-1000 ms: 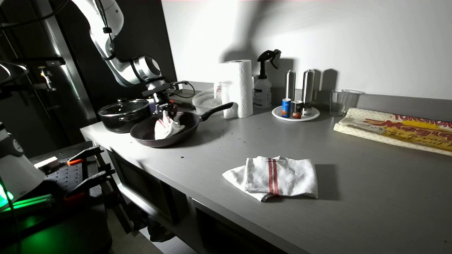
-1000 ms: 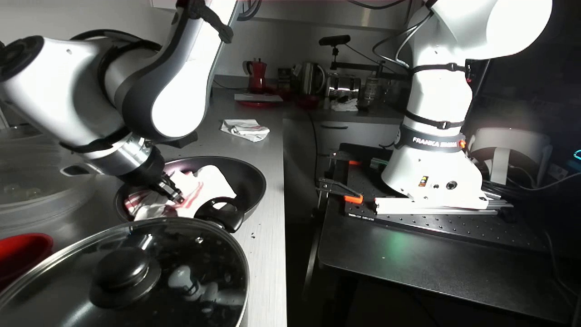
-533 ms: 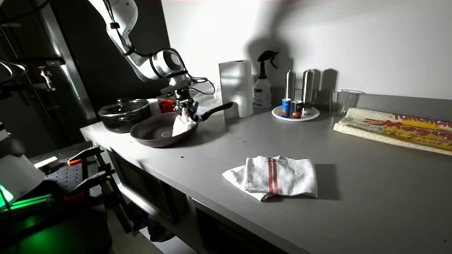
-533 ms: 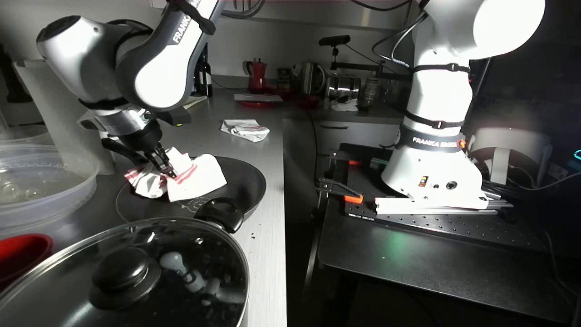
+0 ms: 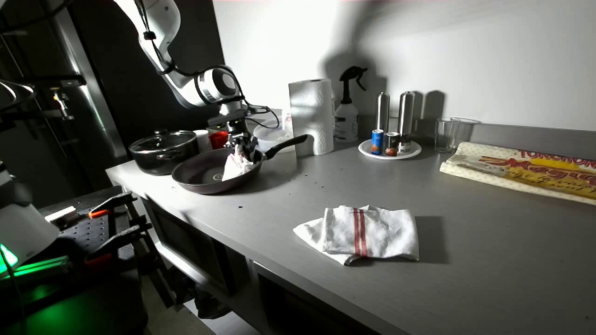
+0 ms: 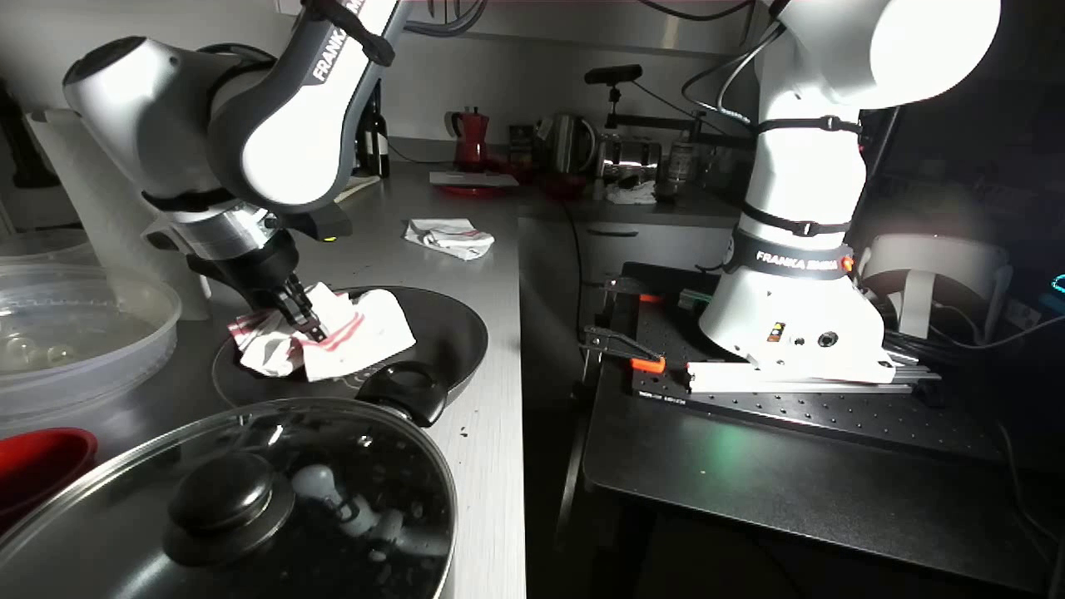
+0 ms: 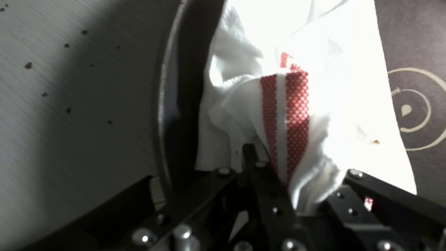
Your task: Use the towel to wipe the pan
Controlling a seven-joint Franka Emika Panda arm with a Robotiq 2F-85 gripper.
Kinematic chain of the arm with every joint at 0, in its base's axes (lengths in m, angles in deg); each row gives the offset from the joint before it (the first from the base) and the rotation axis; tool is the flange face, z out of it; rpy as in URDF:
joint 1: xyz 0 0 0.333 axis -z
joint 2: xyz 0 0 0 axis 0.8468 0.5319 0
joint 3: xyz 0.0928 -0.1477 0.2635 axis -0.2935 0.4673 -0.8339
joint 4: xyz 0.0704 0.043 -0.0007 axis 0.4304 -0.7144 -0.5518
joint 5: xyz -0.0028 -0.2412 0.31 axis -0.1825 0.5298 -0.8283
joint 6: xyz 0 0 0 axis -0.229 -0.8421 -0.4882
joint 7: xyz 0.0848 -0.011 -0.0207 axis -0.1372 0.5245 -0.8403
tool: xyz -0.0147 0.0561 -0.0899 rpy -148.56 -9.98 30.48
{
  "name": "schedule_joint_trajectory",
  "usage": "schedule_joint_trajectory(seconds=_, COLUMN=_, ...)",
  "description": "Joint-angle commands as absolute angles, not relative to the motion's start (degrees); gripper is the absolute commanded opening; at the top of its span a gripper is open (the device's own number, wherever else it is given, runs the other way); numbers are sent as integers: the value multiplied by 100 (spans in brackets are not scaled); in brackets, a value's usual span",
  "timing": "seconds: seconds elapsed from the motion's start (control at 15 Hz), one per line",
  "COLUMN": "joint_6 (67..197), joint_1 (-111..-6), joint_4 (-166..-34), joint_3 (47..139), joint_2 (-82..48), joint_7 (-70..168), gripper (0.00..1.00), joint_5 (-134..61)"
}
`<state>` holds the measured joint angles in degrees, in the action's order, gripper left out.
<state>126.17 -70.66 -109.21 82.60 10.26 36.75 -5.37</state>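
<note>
The jaws pinched the white towel, which was gathered in soft, crumpled folds, its red stripes showing a grainy weave. This towel was inside the round dark pan, close to its curved wall. Another striped towel lay folded on the finely brushed grey table.

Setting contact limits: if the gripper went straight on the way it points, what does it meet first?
Likely the towel bunched in and under the gripper, then the pan beneath; the towel hides any gap, so depth is unclear.
</note>
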Motion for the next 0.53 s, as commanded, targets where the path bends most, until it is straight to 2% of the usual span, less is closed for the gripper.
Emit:
schedule_joint_trajectory(seconds=0.0, joint_6=12601, joint_1=-7242, joint_4=-11248, joint_3=8096, joint_2=1022, joint_7=3355, gripper=3, joint_5=-708)
schedule_joint_trajectory(seconds=0.47, joint_6=12541, joint_1=-7509, joint_4=-11844, joint_3=7712, joint_2=715, joint_7=2802, gripper=3, joint_5=-646)
